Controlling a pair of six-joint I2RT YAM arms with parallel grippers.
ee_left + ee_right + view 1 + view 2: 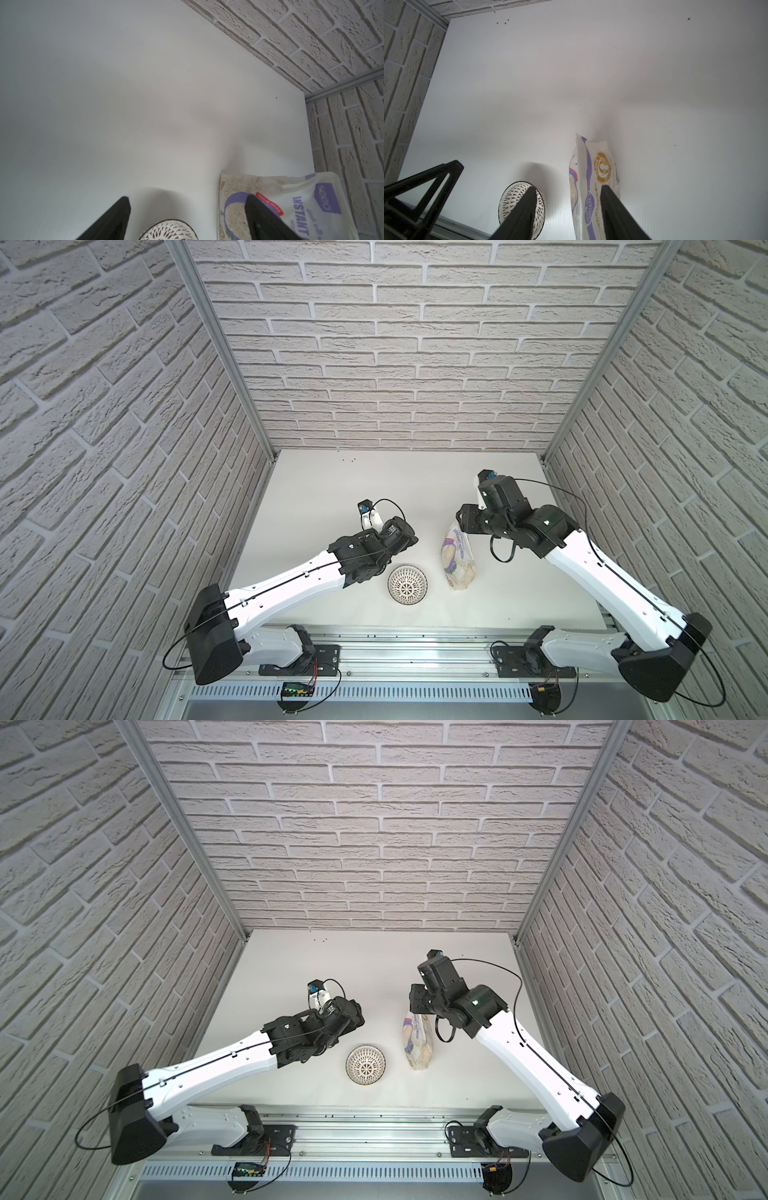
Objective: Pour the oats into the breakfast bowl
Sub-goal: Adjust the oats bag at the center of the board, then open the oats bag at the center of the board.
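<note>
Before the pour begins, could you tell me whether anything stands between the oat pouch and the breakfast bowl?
Nothing visible does: only bare table separates the pouch from the bowl beside it.

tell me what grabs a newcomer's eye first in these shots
The purple-trimmed oatmeal pouch stands upright on the white table, right of centre. The right end effector is open, its fingers flanking the pouch's top. Beside the pouch, towards the left arm and a little nearer the front edge, sits the lattice-patterned bowl, empty.

left gripper [186, 198] jaws apart | breakfast bowl [168, 230] between them, cropped | pouch [301, 207] beside, perhaps standing
</note>
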